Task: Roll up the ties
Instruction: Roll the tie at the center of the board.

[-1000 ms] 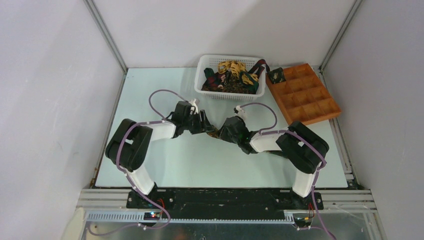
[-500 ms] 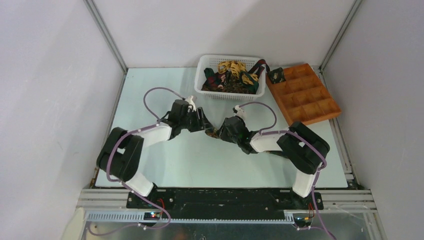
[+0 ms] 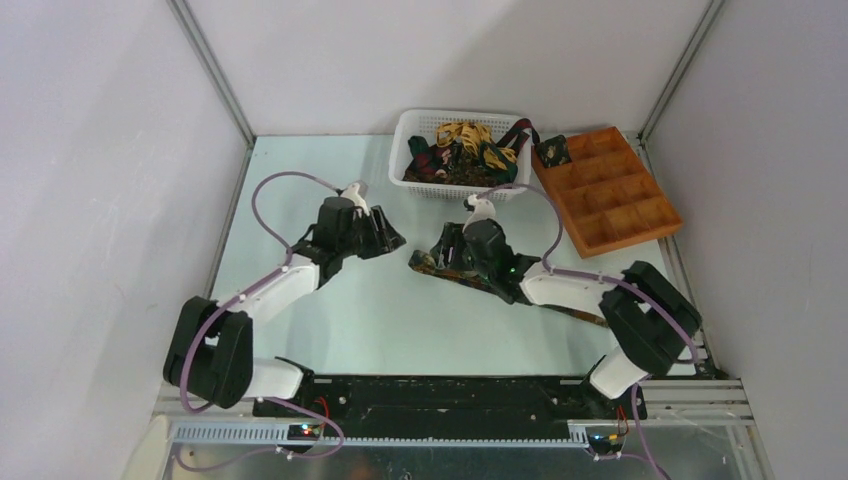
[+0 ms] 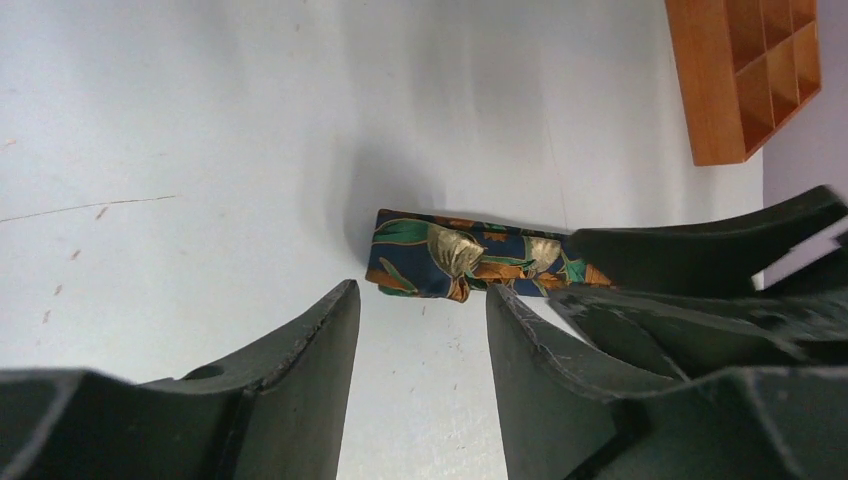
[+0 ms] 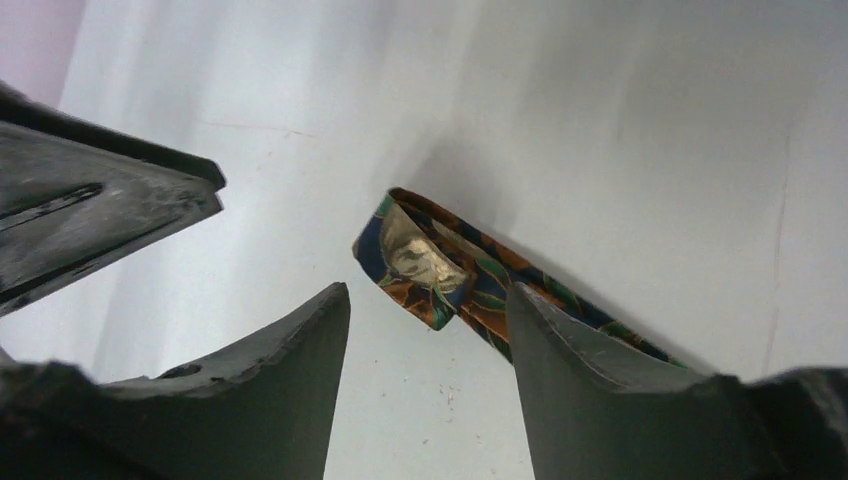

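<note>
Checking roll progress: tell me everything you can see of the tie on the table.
The tie is a narrow strip of soft-looking fabric, navy with green, orange and gold print. It lies flat and unrolled on the table, only its central end folded over. From there it runs diagonally toward the right near corner, passing under the right arm. The folded end lies just ahead of the left gripper and right gripper; both jaws stand open, neither gripping it.

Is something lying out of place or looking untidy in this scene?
A maroon tie hangs over the right rim of the basket toward the tray, not inside with the others. The patterned tie on the table lies loose, only its end folded over.
</note>
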### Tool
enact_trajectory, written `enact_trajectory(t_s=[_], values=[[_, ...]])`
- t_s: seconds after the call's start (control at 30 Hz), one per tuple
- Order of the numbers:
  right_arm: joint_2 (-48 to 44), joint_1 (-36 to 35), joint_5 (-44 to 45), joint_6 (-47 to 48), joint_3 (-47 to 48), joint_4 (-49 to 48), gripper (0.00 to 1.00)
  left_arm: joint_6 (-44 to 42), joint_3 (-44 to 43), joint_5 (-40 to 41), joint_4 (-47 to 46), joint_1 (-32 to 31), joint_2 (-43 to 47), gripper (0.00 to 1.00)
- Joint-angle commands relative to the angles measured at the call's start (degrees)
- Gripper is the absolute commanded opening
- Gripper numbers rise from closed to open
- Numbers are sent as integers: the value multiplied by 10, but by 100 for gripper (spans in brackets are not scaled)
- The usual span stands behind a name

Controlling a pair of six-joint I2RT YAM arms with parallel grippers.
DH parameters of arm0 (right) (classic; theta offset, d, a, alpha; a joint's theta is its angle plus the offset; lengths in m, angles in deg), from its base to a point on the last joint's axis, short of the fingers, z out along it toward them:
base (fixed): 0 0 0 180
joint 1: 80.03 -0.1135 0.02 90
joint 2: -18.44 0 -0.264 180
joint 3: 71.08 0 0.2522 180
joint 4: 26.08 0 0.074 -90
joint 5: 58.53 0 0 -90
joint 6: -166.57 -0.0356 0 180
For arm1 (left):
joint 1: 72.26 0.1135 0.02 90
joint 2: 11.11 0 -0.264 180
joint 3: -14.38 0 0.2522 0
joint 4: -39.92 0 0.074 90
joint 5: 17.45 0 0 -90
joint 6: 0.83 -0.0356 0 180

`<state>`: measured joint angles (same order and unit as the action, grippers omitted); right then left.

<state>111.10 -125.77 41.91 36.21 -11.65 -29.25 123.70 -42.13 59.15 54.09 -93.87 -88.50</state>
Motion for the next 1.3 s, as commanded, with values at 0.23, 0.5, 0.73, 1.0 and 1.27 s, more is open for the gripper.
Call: enact_trajectory(t_s=[0.23,0.5,0.73,1.0,1.27], values=[[-24,49,-246,372,158,236,98,-22,29,78,24,35,87,59],[88,41,-295,475,259,316,99,-38,73,153,-7,44,135,78],[146,29,-298,505,287,300,99,-30,132,157,-66,43,175,80],[196,13,-278,529,316,310,99,-29,156,159,-95,44,186,81],[253,3,-228,548,370,334,99,-32,159,161,-101,44,187,81]])
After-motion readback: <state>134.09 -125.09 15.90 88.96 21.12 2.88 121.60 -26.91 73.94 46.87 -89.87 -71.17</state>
